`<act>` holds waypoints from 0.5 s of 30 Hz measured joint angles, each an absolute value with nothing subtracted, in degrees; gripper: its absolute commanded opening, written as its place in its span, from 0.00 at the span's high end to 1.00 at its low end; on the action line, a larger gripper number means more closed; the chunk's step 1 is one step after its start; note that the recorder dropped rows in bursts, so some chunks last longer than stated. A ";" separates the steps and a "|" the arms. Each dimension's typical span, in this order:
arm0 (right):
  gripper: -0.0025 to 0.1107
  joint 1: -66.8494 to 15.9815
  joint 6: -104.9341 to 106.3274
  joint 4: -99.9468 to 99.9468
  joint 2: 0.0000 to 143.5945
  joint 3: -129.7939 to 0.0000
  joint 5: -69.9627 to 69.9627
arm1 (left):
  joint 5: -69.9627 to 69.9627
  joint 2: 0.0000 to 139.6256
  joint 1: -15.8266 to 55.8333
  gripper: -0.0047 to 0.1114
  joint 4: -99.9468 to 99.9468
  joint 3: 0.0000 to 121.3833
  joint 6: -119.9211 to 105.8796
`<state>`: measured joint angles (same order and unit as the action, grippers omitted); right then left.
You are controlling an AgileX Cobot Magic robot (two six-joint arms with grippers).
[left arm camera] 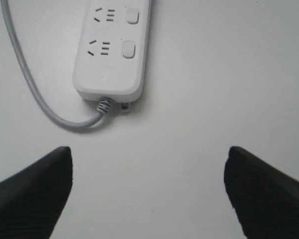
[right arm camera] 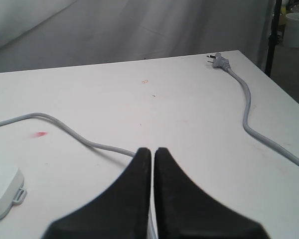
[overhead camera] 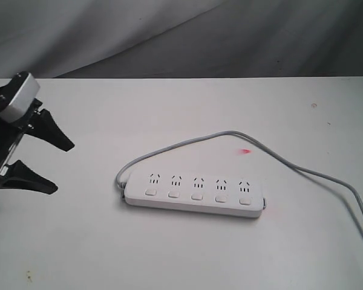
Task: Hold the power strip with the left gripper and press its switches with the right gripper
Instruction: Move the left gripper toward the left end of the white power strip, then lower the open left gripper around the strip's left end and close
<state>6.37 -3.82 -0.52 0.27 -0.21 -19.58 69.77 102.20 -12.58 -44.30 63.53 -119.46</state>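
The power strip (overhead camera: 186, 188) lies flat on the white counter (overhead camera: 169, 109) with its 5 switches (overhead camera: 196, 195) facing up, well apart from the left hand (overhead camera: 60, 167), which hangs wide open and empty. The right hand (right arm camera: 152, 152) is closed tight on nothing, near the cord (right arm camera: 79, 137).

Exterior cam's up high and fairly near, looking down the plain white tabletop (overhead camera: 169, 260) toward the grey backdrop (overhead camera: 230, 36) at 12 o'clock. Left wrist cam looks almost straight down, close on the long flat white plastic power strip (left arm camera: 109, 74), the end the exterior shows at 9 o'clock. Right wrist cam rides low, catching the 3 o'clock end.
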 measured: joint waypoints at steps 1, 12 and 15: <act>0.96 6.37 -3.82 -0.52 0.27 -0.21 -19.58 | 69.77 102.95 -11.77 0.28 -44.30 64.25 -119.46; 0.96 6.37 -3.82 -0.52 0.27 -0.21 -19.58 | 58.67 111.23 0.52 0.29 -44.01 66.13 -119.46; 0.96 6.37 -3.82 -0.52 0.27 -0.21 -19.58 | 53.66 113.01 3.55 0.29 -44.88 66.13 -119.51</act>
